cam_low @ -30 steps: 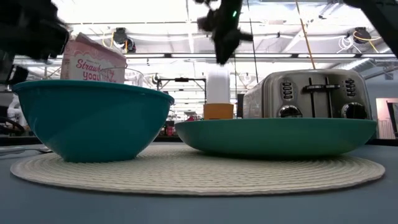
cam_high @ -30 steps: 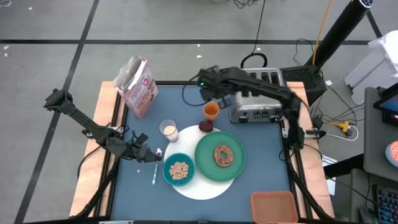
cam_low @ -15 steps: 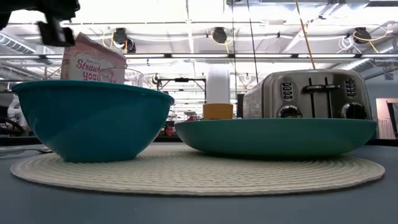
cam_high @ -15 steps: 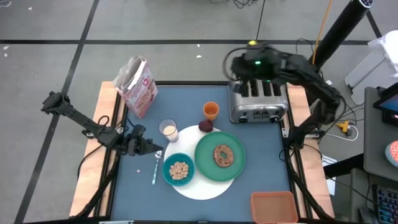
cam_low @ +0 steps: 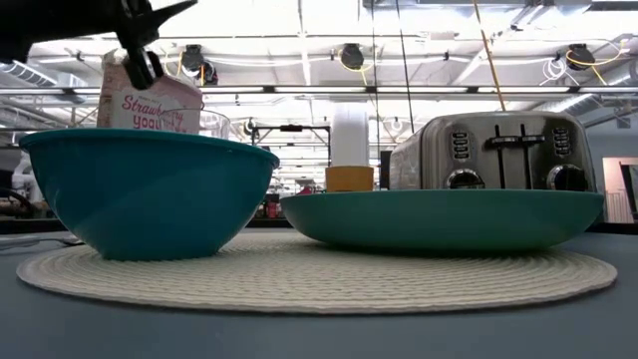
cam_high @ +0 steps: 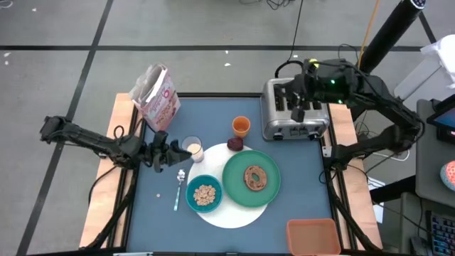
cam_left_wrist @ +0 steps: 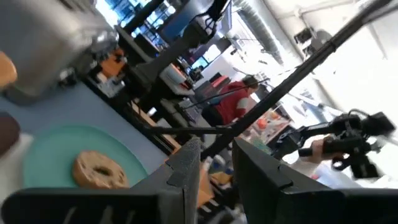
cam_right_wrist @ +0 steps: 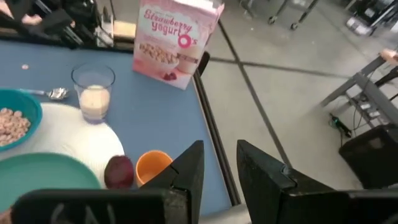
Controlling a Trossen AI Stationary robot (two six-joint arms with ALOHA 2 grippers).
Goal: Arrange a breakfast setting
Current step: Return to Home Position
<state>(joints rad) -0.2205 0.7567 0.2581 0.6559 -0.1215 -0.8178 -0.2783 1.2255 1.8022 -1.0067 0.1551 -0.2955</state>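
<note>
A round white mat [cam_high: 234,211] lies at the table's near middle. On it stand a large green plate [cam_high: 251,178] with a brown ring bread [cam_high: 255,177] and a teal bowl [cam_high: 205,194] holding cereal. The milk glass [cam_high: 193,148] and dark-red fruit [cam_high: 234,144] sit at the mat's far edge, with the orange cup [cam_high: 241,126] beyond. The silver spoon [cam_high: 178,186] lies flat on the table left of the bowl. My left gripper [cam_high: 170,153] is raised just left of the glass, open and empty. My right gripper [cam_high: 298,109] is above the toaster, open and empty.
A silver four-slot toaster [cam_high: 295,114] stands at the far right. A pink cereal box [cam_high: 158,99] stands at the far left corner. An orange tray [cam_high: 313,235] sits at the near right corner. People show in the room beyond in the left wrist view.
My right gripper has swung from above the orange cup toward the table's right edge and now hangs over the toaster. My left gripper has moved from beside the spoon toward the far edge and up, ending next to the milk glass. The setting's things have stayed still.
</note>
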